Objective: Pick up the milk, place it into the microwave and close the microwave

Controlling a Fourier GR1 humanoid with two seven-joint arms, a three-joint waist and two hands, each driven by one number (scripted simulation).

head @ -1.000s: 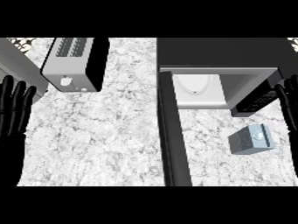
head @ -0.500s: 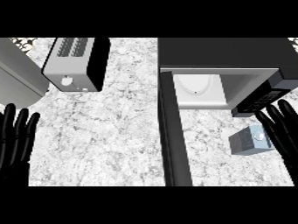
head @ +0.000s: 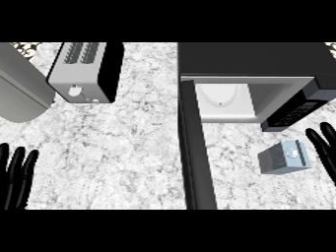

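Both hands are open with straight fingers and hold nothing: left hand [head: 7,179] at the lower left edge, right hand [head: 335,157] at the right edge, just beside the milk [head: 282,158] without touching it. The milk sits on the counter [head: 127,147] in front of the microwave [head: 257,61], right of its door [head: 196,157], which is swung fully open. A toaster [head: 83,69] stands well apart, upper left.
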